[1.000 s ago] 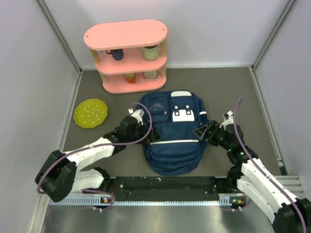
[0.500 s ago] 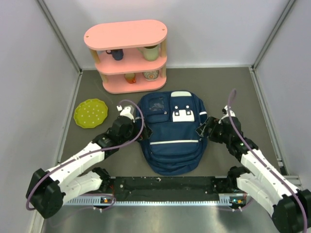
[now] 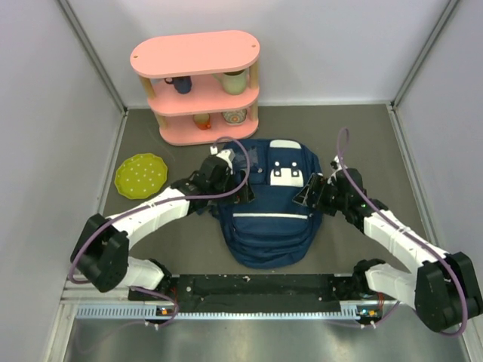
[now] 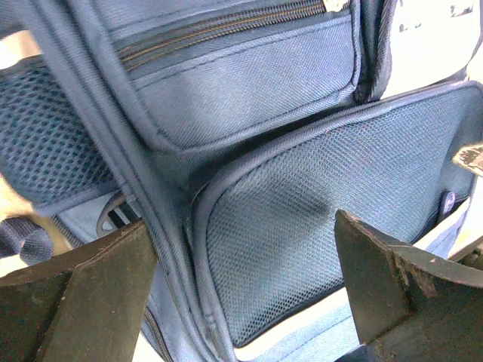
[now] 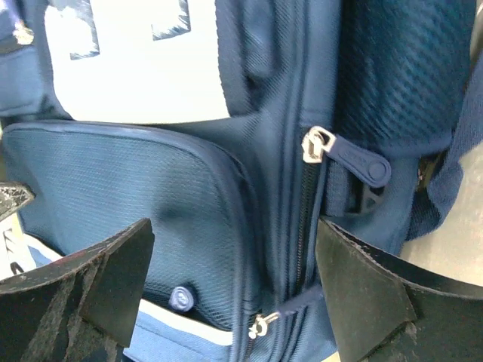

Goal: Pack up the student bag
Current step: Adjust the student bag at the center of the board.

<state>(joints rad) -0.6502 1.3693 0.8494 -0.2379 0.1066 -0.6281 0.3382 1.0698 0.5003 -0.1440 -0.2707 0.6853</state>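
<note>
The left gripper stands with its jaws spread wide and nothing clamped between them. Its two dark fingers frame a mesh front pocket of the student bag. Whether the tips touch the fabric cannot be told. Above that pocket in the left wrist view runs a closed zip on a second pocket. The right gripper is likewise wide open and empty. It is poised over the right side of the bag, where a vertical zip shows a metal slider with a blue pull tab. A small round snap sits low on the adjoining pocket, and a white patch lies above it. In the top view, the left gripper is over the bag's upper left front and the right gripper is over its upper right edge, the two facing each other across the bag. The bag lies flat, front side up, at the centre of the table, nearer the near edge than the far edge. A yellow-green plate lies beside the left edge, apart from the bag. A pink shelf unit stands against the far edge, just beyond the bag's top. It carries a dark blue mug and a pale green cup on its middle level.
</note>
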